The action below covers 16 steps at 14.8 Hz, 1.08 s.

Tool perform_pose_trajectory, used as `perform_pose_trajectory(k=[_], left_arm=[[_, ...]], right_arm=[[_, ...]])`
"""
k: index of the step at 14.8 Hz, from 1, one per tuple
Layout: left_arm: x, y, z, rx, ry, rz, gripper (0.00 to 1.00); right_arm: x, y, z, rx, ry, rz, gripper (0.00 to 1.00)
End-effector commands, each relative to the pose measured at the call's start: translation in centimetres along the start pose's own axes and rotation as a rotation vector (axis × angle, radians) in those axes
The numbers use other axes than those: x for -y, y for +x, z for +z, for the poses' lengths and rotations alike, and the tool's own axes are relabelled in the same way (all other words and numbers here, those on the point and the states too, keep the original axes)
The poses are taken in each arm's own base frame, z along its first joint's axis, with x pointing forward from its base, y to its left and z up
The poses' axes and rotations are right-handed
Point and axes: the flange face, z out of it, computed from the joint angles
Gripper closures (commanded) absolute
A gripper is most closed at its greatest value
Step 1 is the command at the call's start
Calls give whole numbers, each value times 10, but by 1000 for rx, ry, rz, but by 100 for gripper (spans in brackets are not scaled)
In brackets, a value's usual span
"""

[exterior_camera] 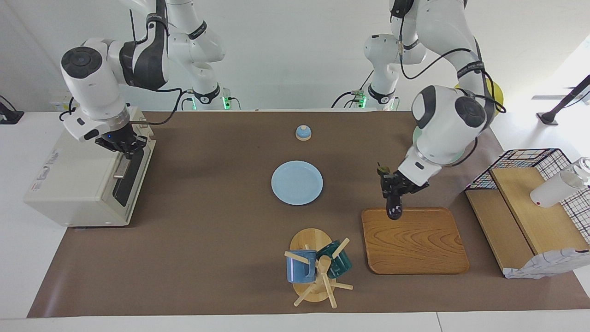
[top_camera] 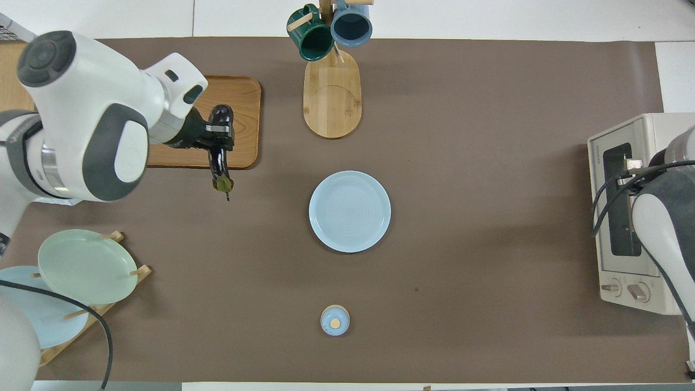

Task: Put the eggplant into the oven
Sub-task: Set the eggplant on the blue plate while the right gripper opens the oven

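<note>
Oven [exterior_camera: 87,177]: desk's right-arm end. Plate [exterior_camera: 297,182]: centre. Bell [exterior_camera: 303,133]: nearer the robots. Mug rack [exterior_camera: 315,267]: farther. Tray [exterior_camera: 415,240]: beside rack, left-arm end.

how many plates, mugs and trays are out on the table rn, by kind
plates: 4 (blue plate mid-table, pale green plate, light blue plate and yellow plate in the plate rack)
mugs: 2 (green mug, blue mug on the mug stand)
trays: 1 (wooden tray)
total: 7
</note>
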Motion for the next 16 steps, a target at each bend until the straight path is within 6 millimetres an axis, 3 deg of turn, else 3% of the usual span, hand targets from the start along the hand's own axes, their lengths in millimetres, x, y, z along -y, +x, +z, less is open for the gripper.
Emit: perform_pose_trajectory(k=[1,4,6,8,11,16], left_arm=[[-58,-50,23,24,-10,-41,100],[-115,-88,55,-50,-59,-54,100],[-151,-101,79,-107,-90,-64,100],[-173,-110,110,-106,-89,-63,100],[-187,-120,147,-92,-76,-55,100],[-188,-126,170,-87,-66,-61,100]], right_arm=[[-1,-6,8,3,-29,-17,100],[-9,-7,10,7,-43,-83,100],[-9,-6,14,12,-45,-90,100],[-10,-6,16,4,-63,-111,100],[-8,-8,26,5,-60,-130,100],[5,-4,34,-24,-50,-137,100]])
